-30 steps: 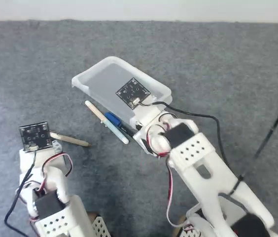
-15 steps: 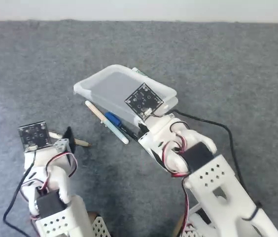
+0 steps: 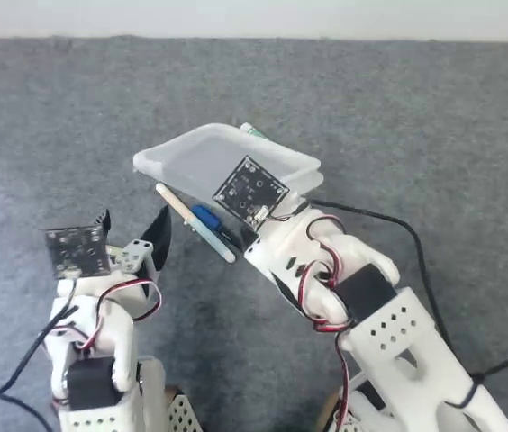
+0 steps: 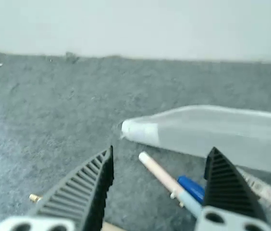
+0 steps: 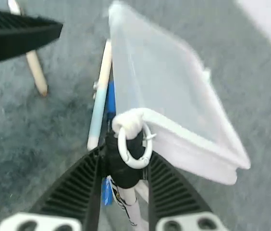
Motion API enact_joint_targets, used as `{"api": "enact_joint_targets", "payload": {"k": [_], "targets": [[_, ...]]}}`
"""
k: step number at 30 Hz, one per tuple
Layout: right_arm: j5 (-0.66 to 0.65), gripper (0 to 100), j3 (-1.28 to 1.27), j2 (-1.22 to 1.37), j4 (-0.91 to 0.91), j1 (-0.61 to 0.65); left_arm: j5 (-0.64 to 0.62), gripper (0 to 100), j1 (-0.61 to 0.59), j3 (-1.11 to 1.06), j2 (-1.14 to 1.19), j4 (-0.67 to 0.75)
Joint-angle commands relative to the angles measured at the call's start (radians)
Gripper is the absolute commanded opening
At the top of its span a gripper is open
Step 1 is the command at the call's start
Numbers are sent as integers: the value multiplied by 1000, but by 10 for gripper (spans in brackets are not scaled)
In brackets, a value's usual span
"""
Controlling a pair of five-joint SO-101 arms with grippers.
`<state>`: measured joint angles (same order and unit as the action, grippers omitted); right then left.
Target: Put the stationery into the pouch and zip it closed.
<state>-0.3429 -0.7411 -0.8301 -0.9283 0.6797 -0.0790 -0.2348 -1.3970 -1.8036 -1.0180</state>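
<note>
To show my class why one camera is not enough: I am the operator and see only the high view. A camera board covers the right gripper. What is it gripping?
Observer: The right gripper is shut on the end of the pouch where a white ring hangs.
Operator: Is there a pencil anywhere?
Observer: Yes, a wooden pencil lies on the carpet close by the left gripper.
Operator: Does the left gripper hold anything?
Observer: No. It is open and empty, and a cream and blue pen lies just ahead of it.
</note>
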Motion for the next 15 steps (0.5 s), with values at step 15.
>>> {"api": "enact_joint_targets", "payload": {"k": [15], "targets": [[-190,7,138,-45,174,96,-233,288,97,124,-17,75]]}}
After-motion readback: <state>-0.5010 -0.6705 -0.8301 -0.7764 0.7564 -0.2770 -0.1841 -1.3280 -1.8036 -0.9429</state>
